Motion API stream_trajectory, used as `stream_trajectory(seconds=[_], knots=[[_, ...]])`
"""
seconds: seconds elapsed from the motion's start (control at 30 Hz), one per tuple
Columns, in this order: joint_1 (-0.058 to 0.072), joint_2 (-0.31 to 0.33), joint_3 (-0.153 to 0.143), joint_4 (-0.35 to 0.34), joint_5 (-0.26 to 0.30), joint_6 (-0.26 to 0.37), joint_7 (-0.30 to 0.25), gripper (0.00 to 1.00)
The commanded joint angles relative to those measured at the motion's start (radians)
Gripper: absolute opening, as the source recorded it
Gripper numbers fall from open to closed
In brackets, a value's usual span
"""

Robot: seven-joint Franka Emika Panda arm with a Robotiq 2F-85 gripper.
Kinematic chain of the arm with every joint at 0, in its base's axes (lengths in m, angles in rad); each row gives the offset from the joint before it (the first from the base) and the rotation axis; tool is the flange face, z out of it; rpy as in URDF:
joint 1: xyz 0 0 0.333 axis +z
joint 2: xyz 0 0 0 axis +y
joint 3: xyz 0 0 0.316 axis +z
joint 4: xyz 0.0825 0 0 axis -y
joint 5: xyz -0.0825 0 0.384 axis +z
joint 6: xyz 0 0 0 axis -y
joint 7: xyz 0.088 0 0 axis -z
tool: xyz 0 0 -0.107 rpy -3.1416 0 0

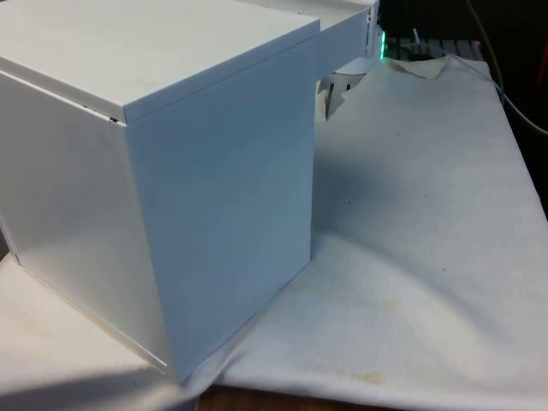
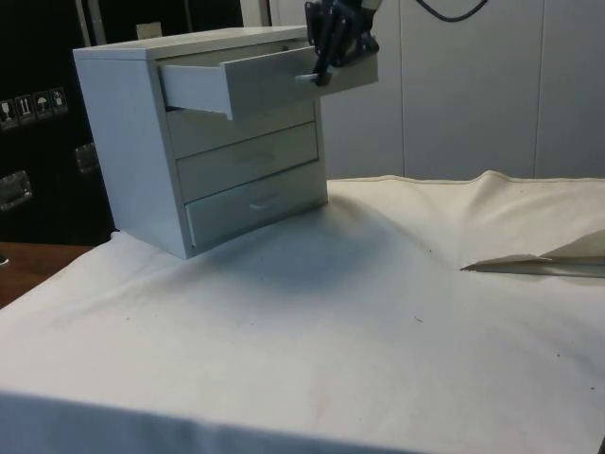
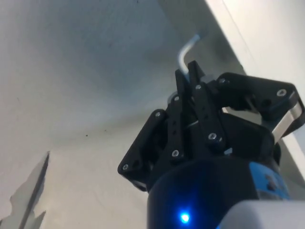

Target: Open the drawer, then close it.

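A white chest of drawers [image 2: 161, 142] stands on the cloth, its back and side [image 1: 171, 188] turned to the front view. Its top drawer [image 2: 269, 80] is pulled well out; the end of that drawer [image 1: 342, 38] juts past the chest toward the front view's right. The lower drawers [image 2: 250, 161] are shut. My black gripper [image 2: 326, 59] is at the top drawer's front, shut on its thin metal handle [image 3: 187, 50]. The fingers [image 3: 190, 90] are pressed together around the bar.
The white cloth [image 2: 378, 312] covers the table and is rumpled into a raised fold [image 2: 539, 260] at the side view's right. In the front view, a crumpled cloth edge [image 1: 424, 67] lies at the far end. A wooden table edge [image 2: 24, 270] shows beside the chest.
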Motion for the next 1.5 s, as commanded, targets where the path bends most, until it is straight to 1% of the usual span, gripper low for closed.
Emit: stream_trajectory(seconds=[0.0,0.13,0.17,0.2,0.27,0.37,0.4,0.47,0.5,0.53,0.63,0.67,0.7,0.83,0.87,0.9,0.93,0.97,1.0,1.07,1.1,1.13,1.2,1.27,1.33,1.37,1.4,1.47], knots=[[-0.018,-0.013,0.020,-0.007,-0.023,-0.006,0.017,0.00],[-0.016,-0.042,0.022,-0.029,-0.048,-0.020,0.039,0.00],[0.000,-0.036,0.005,-0.026,-0.033,-0.015,0.031,0.00],[-0.016,-0.048,0.023,-0.033,-0.053,-0.020,0.044,0.00],[-0.013,-0.054,0.022,-0.037,-0.066,-0.012,0.061,0.00],[-0.011,-0.053,0.022,-0.038,-0.071,-0.001,0.072,0.01],[-0.011,-0.053,0.023,-0.039,-0.071,0.005,0.073,0.07],[-0.012,-0.053,0.023,-0.041,-0.071,0.013,0.074,0.17],[0.001,-0.049,0.013,-0.041,-0.054,0.005,0.061,0.22],[-0.012,-0.053,0.023,-0.041,-0.071,0.014,0.075,0.22],[-0.012,-0.053,0.023,-0.041,-0.072,0.019,0.076,0.38],[-0.013,-0.052,0.023,-0.041,-0.072,0.020,0.077,0.46],[-0.013,-0.052,0.023,-0.041,-0.072,0.022,0.077,0.56],[-0.013,-0.052,0.023,-0.042,-0.072,0.024,0.078,0.77],[0.001,-0.050,0.014,-0.041,-0.054,0.014,0.064,0.81],[-0.013,-0.052,0.023,-0.042,-0.072,0.025,0.078,0.81],[-0.013,-0.051,0.024,-0.042,-0.072,0.024,0.079,0.87],[-0.012,-0.052,0.026,-0.042,-0.070,0.020,0.080,0.97],[-0.011,-0.052,0.027,-0.043,-0.069,0.018,0.080,1.00],[-0.010,-0.052,0.028,-0.044,-0.067,0.016,0.080,1.00],[0.001,-0.050,0.018,-0.044,-0.054,0.015,0.068,1.00],[-0.009,-0.052,0.027,-0.044,-0.066,0.016,0.079,1.00],[-0.009,-0.051,0.027,-0.046,-0.066,0.016,0.079,1.00],[-0.012,-0.052,0.028,-0.052,-0.070,0.019,0.082,1.00],[-0.019,-0.052,0.033,-0.065,-0.081,0.023,0.087,1.00],[0.001,-0.050,0.019,-0.058,-0.054,0.014,0.069,1.00],[-0.022,-0.052,0.034,-0.069,-0.086,0.024,0.089,1.00],[-0.025,-0.053,0.035,-0.078,-0.099,0.024,0.096,1.00]])
